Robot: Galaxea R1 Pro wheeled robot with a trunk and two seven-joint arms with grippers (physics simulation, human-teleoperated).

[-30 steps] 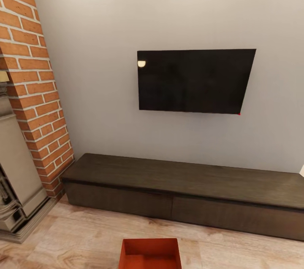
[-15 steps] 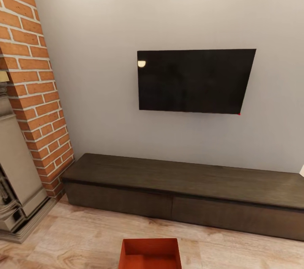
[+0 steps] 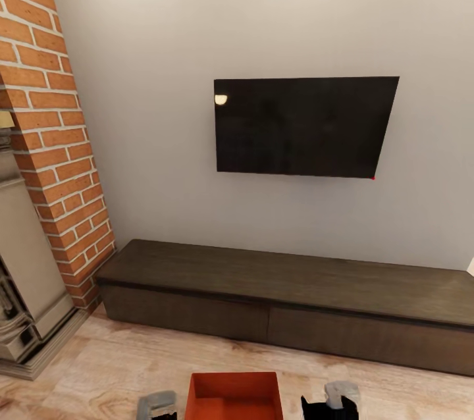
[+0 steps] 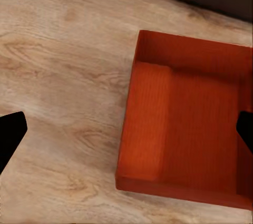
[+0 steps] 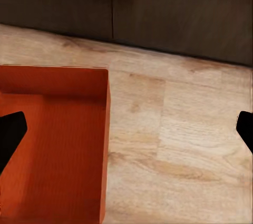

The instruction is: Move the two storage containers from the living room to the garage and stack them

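Note:
One red-orange storage container [image 3: 234, 395] rests on the light wood-plank floor of the living room, at the bottom centre of the head view, in front of the dark low cabinet [image 3: 289, 301]. It is open-topped and nothing is inside. My left gripper [image 3: 158, 405] hovers just to its left and my right gripper [image 3: 332, 400] just to its right. In the left wrist view the container [image 4: 190, 129] lies partly between the spread black fingertips [image 4: 10, 134] of the open left gripper [image 4: 128, 132]. The right gripper [image 5: 128, 132] is open too, above the container's side wall [image 5: 104, 129].
A wall TV [image 3: 303, 127] hangs over the long cabinet. The red-brick fireplace [image 3: 52, 143] with its grey hearth [image 3: 26, 315] stands at the left. Wood floor [image 3: 112, 367] stretches between the cabinet and me.
Both gripper ends have risen into the bottom of the head view, one on each side of the container. The container and the camera have stayed still.

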